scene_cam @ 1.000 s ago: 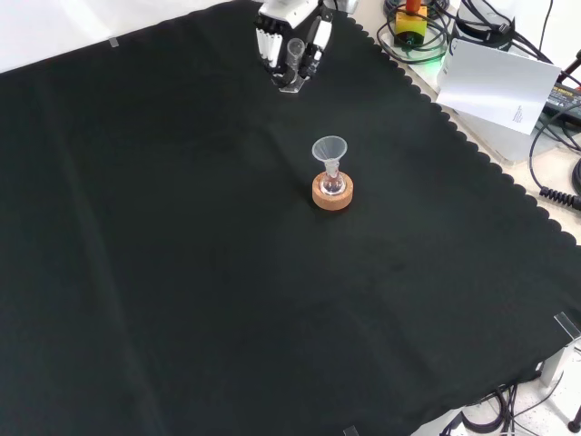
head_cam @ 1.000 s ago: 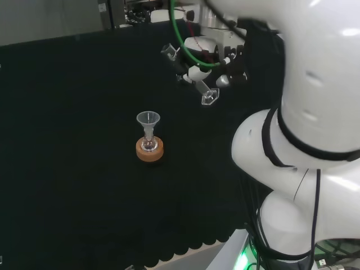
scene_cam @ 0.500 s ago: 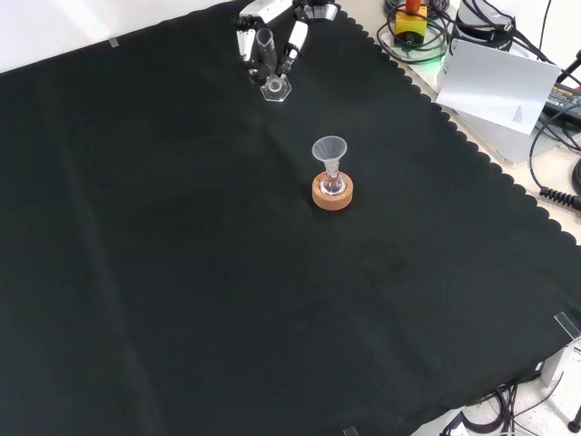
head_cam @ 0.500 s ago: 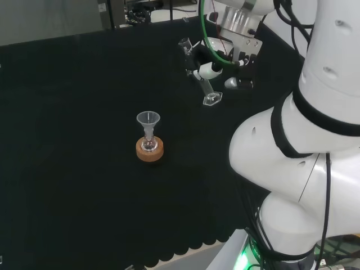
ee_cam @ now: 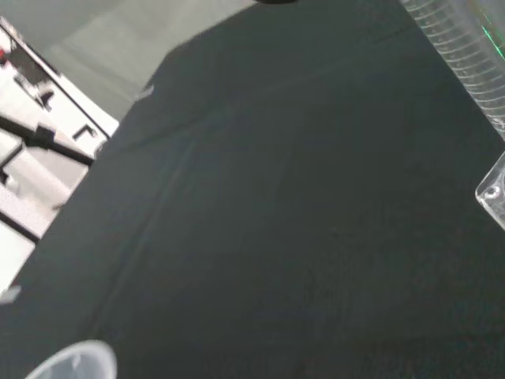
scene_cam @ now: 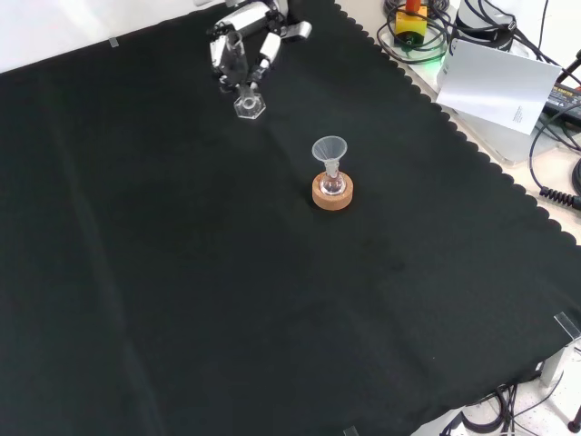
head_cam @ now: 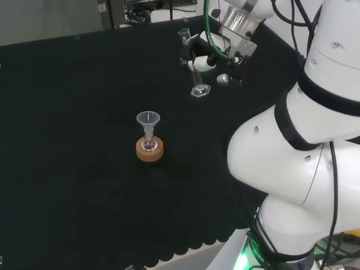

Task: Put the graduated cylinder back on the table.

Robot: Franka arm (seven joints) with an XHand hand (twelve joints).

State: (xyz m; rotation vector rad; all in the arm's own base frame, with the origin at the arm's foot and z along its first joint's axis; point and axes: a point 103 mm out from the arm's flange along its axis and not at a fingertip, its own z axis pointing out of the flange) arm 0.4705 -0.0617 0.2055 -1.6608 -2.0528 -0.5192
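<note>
A wide black cloth with a scalloped edge (scene_cam: 182, 272) covers the bench; a white sheet of paper (scene_cam: 497, 84) and black cables (scene_cam: 554, 136) lie beyond it.

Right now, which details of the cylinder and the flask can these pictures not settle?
- Graduated cylinder: head and front views cannot show whether its base touches the cloth.
- Its middle: covered by the hand in the front view.
- Flask contents: too small.
- Cylinder in the wrist view: cut off by the edge.
</note>
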